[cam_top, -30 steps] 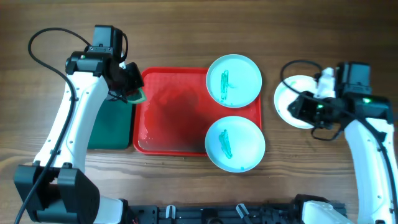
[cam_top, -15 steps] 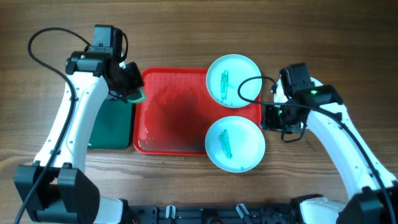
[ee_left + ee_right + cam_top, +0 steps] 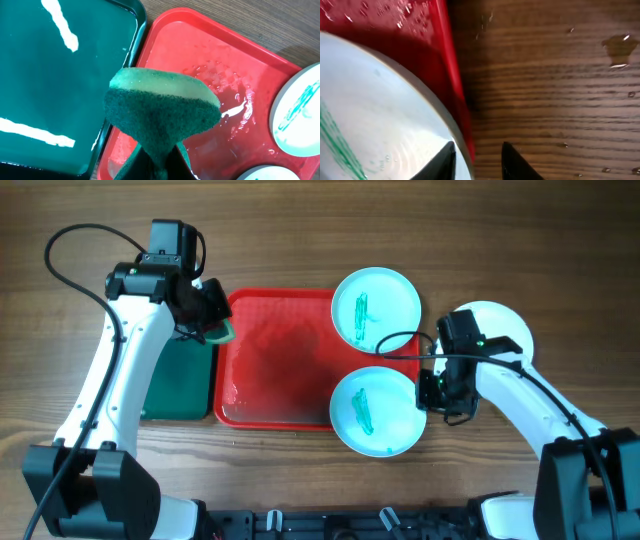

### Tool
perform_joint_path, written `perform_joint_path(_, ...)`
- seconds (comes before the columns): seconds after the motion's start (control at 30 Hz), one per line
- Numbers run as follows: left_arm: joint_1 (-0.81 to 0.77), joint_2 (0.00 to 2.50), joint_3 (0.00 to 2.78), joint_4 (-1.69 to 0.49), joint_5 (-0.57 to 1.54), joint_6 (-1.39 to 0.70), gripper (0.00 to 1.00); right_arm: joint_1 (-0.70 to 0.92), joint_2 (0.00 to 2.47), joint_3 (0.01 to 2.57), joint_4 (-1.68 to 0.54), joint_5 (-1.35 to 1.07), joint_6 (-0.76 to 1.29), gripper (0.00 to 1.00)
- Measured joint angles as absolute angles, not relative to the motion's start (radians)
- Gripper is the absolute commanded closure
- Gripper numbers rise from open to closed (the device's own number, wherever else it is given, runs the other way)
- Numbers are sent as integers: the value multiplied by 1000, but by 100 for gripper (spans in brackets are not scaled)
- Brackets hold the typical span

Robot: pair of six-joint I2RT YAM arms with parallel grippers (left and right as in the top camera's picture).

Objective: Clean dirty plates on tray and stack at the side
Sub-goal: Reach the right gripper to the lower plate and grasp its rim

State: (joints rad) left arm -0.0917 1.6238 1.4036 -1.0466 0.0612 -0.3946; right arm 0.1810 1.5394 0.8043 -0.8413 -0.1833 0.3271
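Observation:
The red tray (image 3: 275, 365) lies mid-table, wet inside. Two pale cyan plates with teal smears rest on its right side: a far one (image 3: 375, 308) and a near one (image 3: 378, 412). A white plate (image 3: 503, 323) lies on the table to the right, partly under my right arm; no smear shows on it. My right gripper (image 3: 433, 390) is open, its jaws either side of the near cyan plate's right rim (image 3: 395, 115) and the tray edge (image 3: 454, 85). My left gripper (image 3: 205, 308) is shut on a green sponge (image 3: 160, 107) over the tray's left edge.
A dark green tray (image 3: 180, 385) lies against the red tray's left side; it also shows in the left wrist view (image 3: 50, 75). Water drops lie on the wooden table (image 3: 620, 47) right of the red tray.
My right arm has swung left from the white plate to the near cyan plate's right rim. The left arm and sponge have not moved.

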Motion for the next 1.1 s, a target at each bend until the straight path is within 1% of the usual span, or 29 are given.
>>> perform_joint_path(0.03, -92, 1624, 1404, -1047, 61, -395, 96, 181, 1539, 803, -839, -187, 324, 96)
perform_joint_path(0.3, -92, 1624, 1404, -1051, 61, -395, 96, 187, 1539, 803, -855, -268, 311, 96)
perform_joint_path(0.37, -92, 1624, 1404, -1051, 61, -395, 96, 213, 1539, 805, -856, -294, 313, 95)
perform_joint_path(0.43, -92, 1624, 1404, -1051, 62, -395, 96, 274, 1539, 823, -823, -313, 327, 96)
perform_joint_path(0.53, -92, 1624, 1404, -1051, 63, -395, 96, 388, 1539, 852, -674, -301, 436, 95)
perform_joint_path(0.7, -92, 1624, 1404, -1051, 70, -395, 96, 546, 1545, 860, -465, -180, 686, 96)
perform_joint_path(0.83, -92, 1624, 1404, -1051, 72, -395, 96, 585, 1625, 882, -411, -136, 765, 96)
perform_joint_path(0.93, -92, 1624, 1404, -1051, 73, -402, 96, 586, 1730, 955, -413, -122, 782, 95)
perform_joint_path(1.03, -92, 1624, 1404, -1050, 73, -408, 96, 601, 1813, 1024, -414, -135, 770, 78)
perform_joint_path(1.07, -92, 1624, 1404, -1050, 73, -409, 96, 603, 1825, 1034, -414, -142, 758, 70)
perform_joint_path(1.1, -92, 1624, 1404, -1050, 73, -409, 96, 606, 1836, 1044, -416, -154, 739, 68)
